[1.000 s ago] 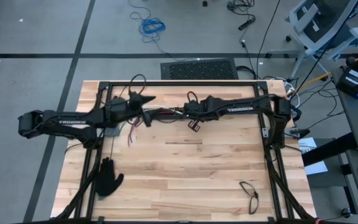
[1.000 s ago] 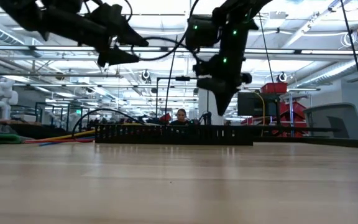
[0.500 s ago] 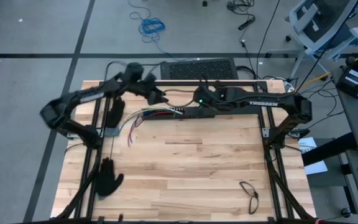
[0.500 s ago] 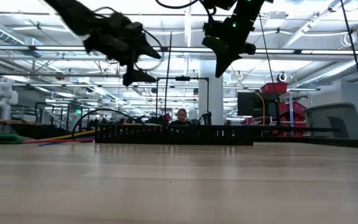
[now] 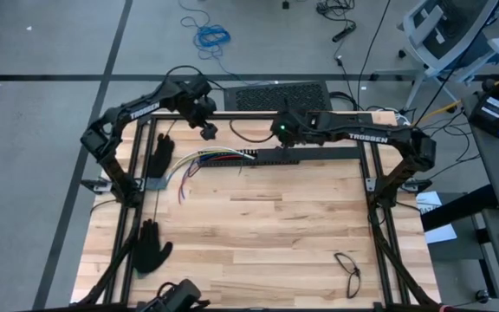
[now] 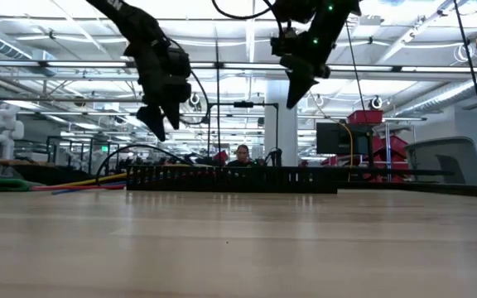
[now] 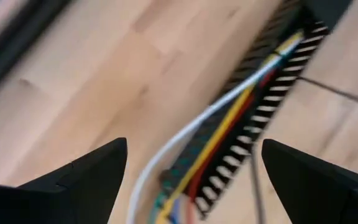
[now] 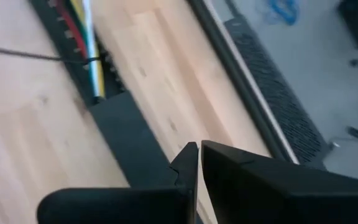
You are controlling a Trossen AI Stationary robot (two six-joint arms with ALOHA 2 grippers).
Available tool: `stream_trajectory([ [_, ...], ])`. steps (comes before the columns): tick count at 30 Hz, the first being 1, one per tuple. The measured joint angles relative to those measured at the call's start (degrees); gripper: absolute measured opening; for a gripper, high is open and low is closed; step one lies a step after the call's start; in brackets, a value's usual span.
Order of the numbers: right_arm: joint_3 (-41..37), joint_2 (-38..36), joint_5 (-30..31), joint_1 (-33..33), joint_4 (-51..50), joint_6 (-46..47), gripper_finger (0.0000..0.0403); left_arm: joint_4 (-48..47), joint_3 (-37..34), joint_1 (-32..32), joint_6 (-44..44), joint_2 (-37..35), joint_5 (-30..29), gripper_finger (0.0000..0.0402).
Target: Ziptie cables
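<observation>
The cables (image 5: 210, 159), red, blue, white and yellow, lie on the table. Their right ends rest in the slots of a long black bar (image 5: 310, 155), and their left ends fan out loose. The left wrist view looks down on the cables (image 7: 229, 118) between the fingers. A thin dark strip, a ziptie (image 8: 30, 53), lies flat on the wood and reaches the bar beside the cables (image 8: 89, 37). My left gripper (image 5: 207, 131) (image 7: 194, 155) hangs open above the far left of the cables. My right gripper (image 5: 281, 132) (image 8: 197, 149) hangs shut above the middle of the bar, holding nothing.
One black glove (image 5: 163, 154) lies left of the cables and another (image 5: 150, 247) near the front left. A pair of glasses (image 5: 346, 271) lies at the front right. A black frame (image 5: 258, 115) rims the table. The wooden middle (image 5: 267, 225) is bare.
My left gripper has swung from over the cables toward the table's far edge and tipped from nearly level to pointing steeply down, still open. My right gripper has risen from the cables and drawn toward the far edge. The cables stay in the bar.
</observation>
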Motion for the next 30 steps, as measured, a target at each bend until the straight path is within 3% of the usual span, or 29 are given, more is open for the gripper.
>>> stream_trajectory([
  [2,0.0,-0.13,-3.53,-1.0,-0.02,-2.22,0.0017,0.07,0.04,-0.5,0.66,-0.22,-4.52,0.0367],
  [6,0.0,-2.04,-9.79,-3.06,-2.05,-3.74,0.0018,-0.19,0.04,-1.68,0.56,-0.2,-8.06,0.0367],
  [11,0.0,-6.4,-10.1,-4.79,-4.82,0.24,0.0018,0.79,0.04,-1.9,-0.72,-0.65,-10.72,0.0367],
  [16,0.0,-9.86,-9.31,-5.84,-1.72,5.94,0.0018,4.16,0.09,-1.9,6.57,1.92,-7.53,0.0367],
  [19,0.0,-11.06,-9.14,-6.29,-0.35,9.28,0.0018,4.29,0.07,-1.21,8.35,4.28,-8.93,0.0367],
  [22,0.0,-11.37,-9.03,-6.32,-0.15,11.53,0.0018,4.13,0.49,0.79,8.96,6.72,-6.33,0.0367],
  [30,0.0,-11.37,-9.2,-5.34,-0.19,12.4,0.0018,-1.51,8.66,2.43,11.19,13.52,1.5,0.0367],
])
